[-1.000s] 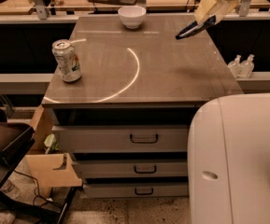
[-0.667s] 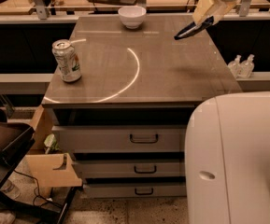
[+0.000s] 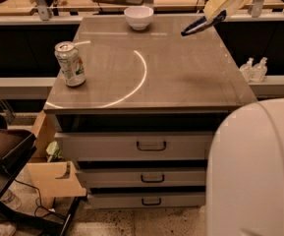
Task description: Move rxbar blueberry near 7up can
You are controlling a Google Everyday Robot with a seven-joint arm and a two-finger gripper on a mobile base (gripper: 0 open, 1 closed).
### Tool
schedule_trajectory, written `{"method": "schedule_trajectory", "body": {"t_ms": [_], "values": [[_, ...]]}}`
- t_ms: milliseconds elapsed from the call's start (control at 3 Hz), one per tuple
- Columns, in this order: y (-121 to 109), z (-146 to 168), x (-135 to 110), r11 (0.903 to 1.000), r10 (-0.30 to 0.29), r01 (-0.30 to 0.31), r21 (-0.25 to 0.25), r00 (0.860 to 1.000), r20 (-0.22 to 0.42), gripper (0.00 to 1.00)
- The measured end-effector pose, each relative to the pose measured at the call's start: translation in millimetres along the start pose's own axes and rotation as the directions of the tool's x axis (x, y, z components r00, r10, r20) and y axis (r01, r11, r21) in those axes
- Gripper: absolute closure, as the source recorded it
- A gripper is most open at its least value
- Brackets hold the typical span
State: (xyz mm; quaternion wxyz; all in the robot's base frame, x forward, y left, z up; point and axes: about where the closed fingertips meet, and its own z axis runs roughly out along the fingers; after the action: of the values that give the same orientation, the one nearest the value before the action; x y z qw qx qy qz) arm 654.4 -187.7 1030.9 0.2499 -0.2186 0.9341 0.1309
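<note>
The rxbar blueberry (image 3: 200, 25), a flat dark navy bar, hangs tilted in the air above the far right part of the cabinet top. My gripper (image 3: 216, 13) is shut on its upper right end, at the top right of the view. The 7up can (image 3: 70, 64) stands upright near the left front corner of the top, far to the left of the bar and the gripper.
A white bowl (image 3: 138, 17) sits at the far middle edge of the grey cabinet top (image 3: 181, 77). Two small bottles (image 3: 254, 69) stand on a ledge to the right. My white arm (image 3: 257, 176) fills the lower right. Drawers face front below.
The gripper and the bar have shifted slightly left and higher over the far right of the top. The can and the bowl have not moved.
</note>
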Motion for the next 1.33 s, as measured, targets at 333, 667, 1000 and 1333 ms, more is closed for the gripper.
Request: {"method": "schedule_trajectory", "body": {"t_ms": [333,667,1000,1333], "values": [[40.4,-30.0,0.4,0.9932,-0.087,0.095,-0.067,0.989,0.119,1.00],[72.2,-14.7,25.1,0.9627,-0.149,0.186,-0.196,0.970,0.191,1.00],[101.0,41.0,58.7,0.9037,-0.153,0.226,-0.364,0.964,0.217,1.00],[118.5,101.2,92.7,0.8569,-0.138,0.219,-0.467,0.970,0.201,1.00]]}}
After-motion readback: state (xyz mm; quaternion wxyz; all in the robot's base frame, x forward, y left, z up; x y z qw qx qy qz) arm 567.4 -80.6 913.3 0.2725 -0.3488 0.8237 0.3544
